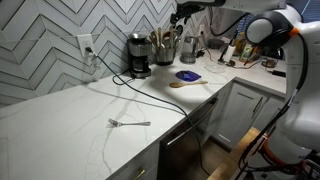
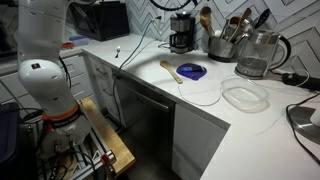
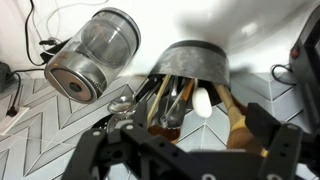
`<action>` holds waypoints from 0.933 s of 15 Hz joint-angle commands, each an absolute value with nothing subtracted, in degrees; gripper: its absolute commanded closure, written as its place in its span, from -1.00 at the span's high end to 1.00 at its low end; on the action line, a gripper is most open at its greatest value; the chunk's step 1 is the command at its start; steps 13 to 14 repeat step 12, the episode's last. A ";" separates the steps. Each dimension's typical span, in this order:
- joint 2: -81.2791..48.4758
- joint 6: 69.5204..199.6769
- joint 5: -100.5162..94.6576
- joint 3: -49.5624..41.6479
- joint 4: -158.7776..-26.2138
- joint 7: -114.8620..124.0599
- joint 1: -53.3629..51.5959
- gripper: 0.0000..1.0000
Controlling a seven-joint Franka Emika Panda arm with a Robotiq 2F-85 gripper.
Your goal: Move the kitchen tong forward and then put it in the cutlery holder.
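Fingers point(image 3: 278, 145) apart above tong point(image 3: 172, 106) in holder point(image 3: 192, 60)

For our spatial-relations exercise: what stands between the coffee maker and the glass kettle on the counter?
The cutlery holder, full of utensils, stands between the coffee maker and the glass kettle; both exterior views show this.
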State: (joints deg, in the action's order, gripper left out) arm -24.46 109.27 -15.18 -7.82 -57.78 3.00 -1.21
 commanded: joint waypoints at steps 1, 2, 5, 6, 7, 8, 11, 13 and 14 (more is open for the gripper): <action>-17.94 102.47 -12.22 -6.47 -64.09 -0.26 -0.89 1.00; -16.43 100.94 -11.46 -6.32 -65.45 -0.44 -0.76 1.00; -12.29 97.66 -7.12 -6.17 -69.58 -0.13 0.00 1.00; -10.97 97.34 -6.11 -6.36 -71.09 0.28 0.05 1.00; -15.77 98.32 -8.68 -6.85 -64.85 0.57 -0.74 1.00; -15.08 98.23 -8.49 -6.87 -65.42 0.57 -0.67 1.00; -15.37 98.27 -8.53 -6.86 -65.11 0.57 -0.79 1.00; -15.56 98.28 -8.53 -6.85 -65.10 0.57 -0.81 1.00; -15.56 98.28 -8.53 -6.85 -65.10 0.57 -0.81 1.00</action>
